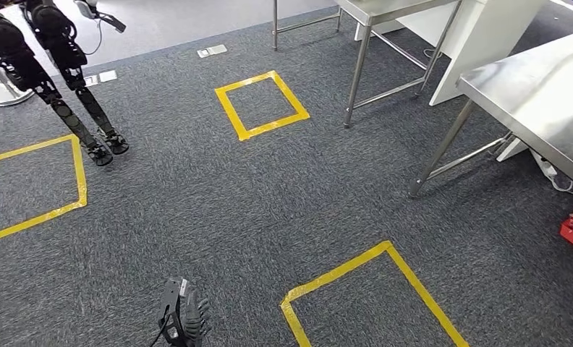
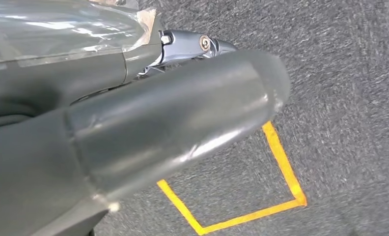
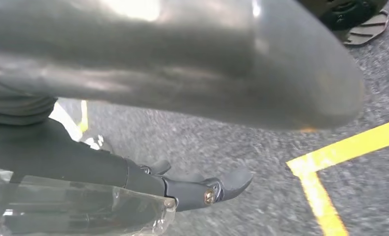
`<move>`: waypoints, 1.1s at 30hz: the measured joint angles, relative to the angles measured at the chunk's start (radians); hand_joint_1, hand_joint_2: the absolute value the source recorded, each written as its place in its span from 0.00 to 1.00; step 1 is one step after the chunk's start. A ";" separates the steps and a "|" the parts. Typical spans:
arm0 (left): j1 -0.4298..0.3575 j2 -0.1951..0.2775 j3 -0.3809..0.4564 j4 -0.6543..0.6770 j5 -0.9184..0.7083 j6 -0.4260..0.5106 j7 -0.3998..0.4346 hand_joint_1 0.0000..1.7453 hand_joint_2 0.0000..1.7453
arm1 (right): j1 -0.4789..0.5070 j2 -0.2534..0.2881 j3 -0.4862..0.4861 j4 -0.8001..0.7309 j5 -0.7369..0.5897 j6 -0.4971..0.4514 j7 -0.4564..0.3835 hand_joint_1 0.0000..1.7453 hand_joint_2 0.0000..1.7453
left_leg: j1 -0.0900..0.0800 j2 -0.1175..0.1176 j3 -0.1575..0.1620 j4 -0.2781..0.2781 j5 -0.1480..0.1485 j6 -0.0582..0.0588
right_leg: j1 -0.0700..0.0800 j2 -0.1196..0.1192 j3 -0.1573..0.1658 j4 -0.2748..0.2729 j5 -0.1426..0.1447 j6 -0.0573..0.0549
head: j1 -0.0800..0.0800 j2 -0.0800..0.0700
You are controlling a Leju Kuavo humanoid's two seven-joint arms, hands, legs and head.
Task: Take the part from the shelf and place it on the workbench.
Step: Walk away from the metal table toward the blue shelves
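Both robot hands hang empty: left robot hand (image 1: pixel 182 318), right robot hand (image 3: pixel 202 189), fingers loosely apart. Walking risks clipping the steel surface (image 1: pixel 537 94) legs at right.

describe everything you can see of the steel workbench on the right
The workbench comes in from the right edge of the head view, so part of it is cut off. Its top is a flat sheet that looks like brushed stainless steel, dull grey with soft reflections, and the part in view is bare. A slim round metal leg slants down to the grey carpet, and thin crossbars join it lower down. A white cable lies on the carpet by its base. Nothing is seen touching the top.
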 joint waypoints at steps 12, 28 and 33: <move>-0.013 0.002 0.002 0.027 -0.016 -0.008 -0.009 0.00 0.00 | -0.001 0.003 -0.001 0.000 0.009 0.000 0.011 0.00 0.00 | 0.018 0.155 -0.074 0.164 -0.072 -0.042 | -0.001 -0.159 0.014 -0.008 0.005 -0.050 | -0.015 0.000; -0.015 0.016 0.006 0.027 -0.051 -0.036 0.000 0.00 0.00 | -0.001 0.011 -0.006 0.000 0.010 -0.003 0.017 0.00 0.00 | 0.002 0.024 0.014 -0.002 -0.011 0.017 | -0.004 -0.049 -0.053 0.122 -0.044 0.015 | -0.002 0.000; -0.018 0.022 0.000 0.027 -0.093 0.033 -0.021 0.00 0.00 | -0.007 0.013 -0.014 0.000 0.005 -0.012 0.017 0.00 0.00 | 0.000 -0.017 0.003 0.003 -0.007 -0.009 | -0.003 -0.037 -0.004 0.008 0.010 -0.017 | -0.004 0.000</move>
